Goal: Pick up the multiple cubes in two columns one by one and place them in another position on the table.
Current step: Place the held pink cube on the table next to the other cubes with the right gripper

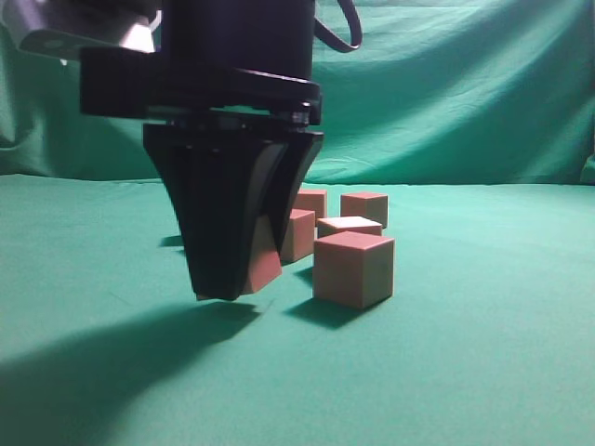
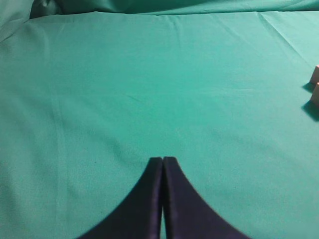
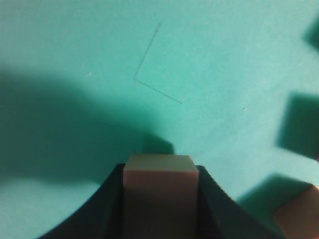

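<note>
My right gripper [image 1: 232,290] hangs low over the green table [image 1: 465,372], left of the cluster, shut on one pinkish cube [image 1: 264,268] that sits slightly tilted between its black fingers. The right wrist view shows that cube [image 3: 159,181] filling the gap of the right gripper [image 3: 159,168]. Several more cubes stand to its right, the nearest [image 1: 353,269] in front and others [image 1: 364,207] behind it. My left gripper [image 2: 163,159] is shut and empty over bare cloth, with two cubes [image 2: 315,94] at the far right edge of the left wrist view.
A draped green backdrop [image 1: 465,93] closes the far side. A thin angled thread or crease [image 3: 149,84] lies on the cloth ahead of the held cube. One cube corner [image 3: 299,214] shows at the lower right of the right wrist view.
</note>
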Tool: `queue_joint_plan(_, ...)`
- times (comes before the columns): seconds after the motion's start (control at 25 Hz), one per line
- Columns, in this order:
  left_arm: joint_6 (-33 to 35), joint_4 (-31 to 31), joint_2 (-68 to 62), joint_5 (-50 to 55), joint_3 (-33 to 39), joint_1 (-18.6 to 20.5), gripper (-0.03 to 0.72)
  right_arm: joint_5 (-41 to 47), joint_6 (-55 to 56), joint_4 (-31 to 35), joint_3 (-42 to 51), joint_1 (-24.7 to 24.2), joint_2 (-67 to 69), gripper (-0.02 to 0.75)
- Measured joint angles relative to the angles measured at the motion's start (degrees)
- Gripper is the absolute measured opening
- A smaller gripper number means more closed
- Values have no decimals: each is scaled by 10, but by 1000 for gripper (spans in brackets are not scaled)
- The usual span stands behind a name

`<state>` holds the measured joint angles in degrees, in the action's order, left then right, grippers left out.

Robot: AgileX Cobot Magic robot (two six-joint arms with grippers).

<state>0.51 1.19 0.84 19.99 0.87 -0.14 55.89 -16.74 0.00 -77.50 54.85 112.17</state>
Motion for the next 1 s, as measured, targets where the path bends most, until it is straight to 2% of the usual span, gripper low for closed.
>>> queue_joint_plan(1.0,0,0,0,0,0,0,0,5,-94,16,0,0,0,251)
